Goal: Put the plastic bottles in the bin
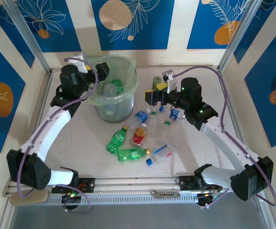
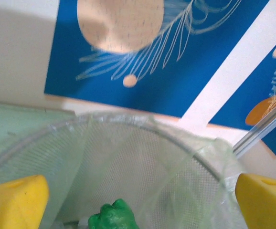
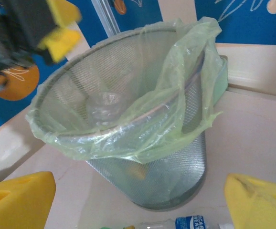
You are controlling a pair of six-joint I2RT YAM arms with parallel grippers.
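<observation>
From above, the bin [image 1: 115,90], a silver-grey metal mesh bucket lined with a thin green bag [image 3: 185,62], stands upright at about 11 o'clock on the worktop [image 1: 80,143]. The left pincer [image 1: 101,71] hangs over the bin's rim at its 9 o'clock side. In the left wrist view its yellow pads [image 2: 14,200] stand wide apart, released, with nothing between them. A green bottle [image 2: 113,217] shows just below the gap inside the bin mouth, touching neither pad. A clear bottle [image 3: 104,105] also lies inside the bin, against the mesh wall.

The right pincer [image 1: 150,95] hovers just beside the bin at its 3 o'clock side, pointing toward it. Its own yellow pads [image 3: 18,200] are likewise spread wide, grasping nothing, with the bin's base between them in its wrist view.

The remaining plastic bottles [image 1: 143,136] lie scattered on the worktop from the centre toward 4 o'clock, outside the bin. Two blue-labelled ones [image 1: 140,116] lie nearest the bin's foot and under the right arm. A red-labelled bottle [image 1: 138,135] sits at the centre. Two green bottles [image 1: 116,140] lie toward 6 o'clock, and a clear one with a blue cap [image 1: 159,152] is just beside them. A short olive cylinder [image 1: 156,82] stands at 1 o'clock, behind the right pincer.
</observation>
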